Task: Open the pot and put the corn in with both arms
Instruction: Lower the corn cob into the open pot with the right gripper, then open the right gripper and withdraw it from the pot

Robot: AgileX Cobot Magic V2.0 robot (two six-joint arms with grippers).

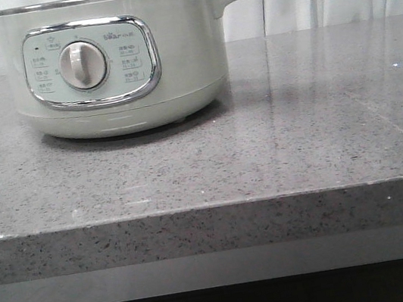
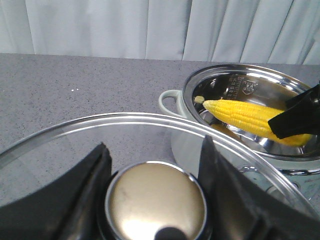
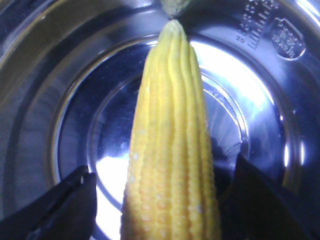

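Two hands busy: left hand (image 2: 152, 200) gripping lid (image 2: 75, 150) knob, right hand (image 3: 160, 200) open around corn (image 3: 170, 150) inside pot (image 1: 114, 57), just released.

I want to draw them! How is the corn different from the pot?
The corn is bright yellow and bumpy; the pot is pale grey-green outside with a shiny steel inside. The corn is long, thin and small; the pot is round, wide and much bigger. The corn lies loose inside the pot, between the right hand's open fingers; the pot stands on the table.
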